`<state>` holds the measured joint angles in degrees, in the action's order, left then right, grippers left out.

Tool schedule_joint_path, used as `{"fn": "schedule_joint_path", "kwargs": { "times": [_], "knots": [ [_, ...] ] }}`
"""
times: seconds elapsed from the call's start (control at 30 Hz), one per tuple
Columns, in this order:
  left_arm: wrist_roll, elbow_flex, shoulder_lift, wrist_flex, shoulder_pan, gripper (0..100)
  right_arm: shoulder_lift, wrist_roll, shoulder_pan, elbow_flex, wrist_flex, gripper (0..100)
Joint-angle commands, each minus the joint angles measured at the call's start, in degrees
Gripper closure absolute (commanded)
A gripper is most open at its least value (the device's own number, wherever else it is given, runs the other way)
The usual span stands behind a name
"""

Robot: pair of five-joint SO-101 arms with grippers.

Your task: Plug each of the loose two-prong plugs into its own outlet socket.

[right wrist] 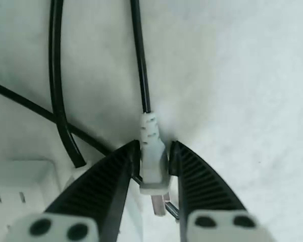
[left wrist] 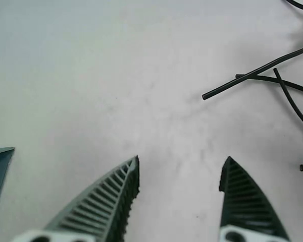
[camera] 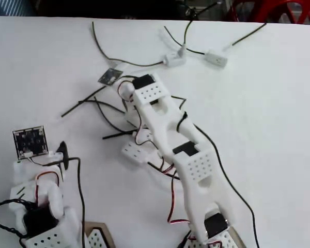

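Plug [right wrist: 152,161] with black cord [right wrist: 140,60] we see pinched by the right gripper [right wrist: 154,145], mid-table beside a white outlet socket [right wrist: 20,186]; left gripper [left wrist: 182,160] is spread, near left

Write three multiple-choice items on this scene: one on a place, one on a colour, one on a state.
1. The left tool hangs over: A) a socket B) bare table C) a plug.
2. The cord of the plug is: A) red B) white C) black.
3. The right tool is: A) wide open B) shut on the plug C) holding scissors.
Key: 1B, white table lies under it; 2C, a black cord leaves the white plug; 3B, it squeezes the plug's sides.
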<state>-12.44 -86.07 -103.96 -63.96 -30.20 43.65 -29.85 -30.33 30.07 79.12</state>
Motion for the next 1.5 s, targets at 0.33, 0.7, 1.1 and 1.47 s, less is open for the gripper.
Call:
{"fn": "schedule_joint_path", "kwargs": {
  "times": [0.33, 0.7, 1.1, 1.47],
  "knots": [
    [0.2, 0.2, -0.6, -0.1, 0.9, 74, -0.7, 0.2, 2.5, 8.0, 6.1, 90.5],
    [0.2, 0.2, -0.6, -0.1, 0.9, 74, 2.5, -0.1, 2.4, 8.6, 6.8, 92.1],
    [0.2, 0.2, -0.6, -0.1, 0.9, 74, 1.9, -0.1, 2.5, 12.4, 7.3, 92.2],
    [0.2, 0.2, -0.6, -0.1, 0.9, 74, 3.9, -0.1, 2.7, 12.3, 10.1, 92.2]
  ]
}}
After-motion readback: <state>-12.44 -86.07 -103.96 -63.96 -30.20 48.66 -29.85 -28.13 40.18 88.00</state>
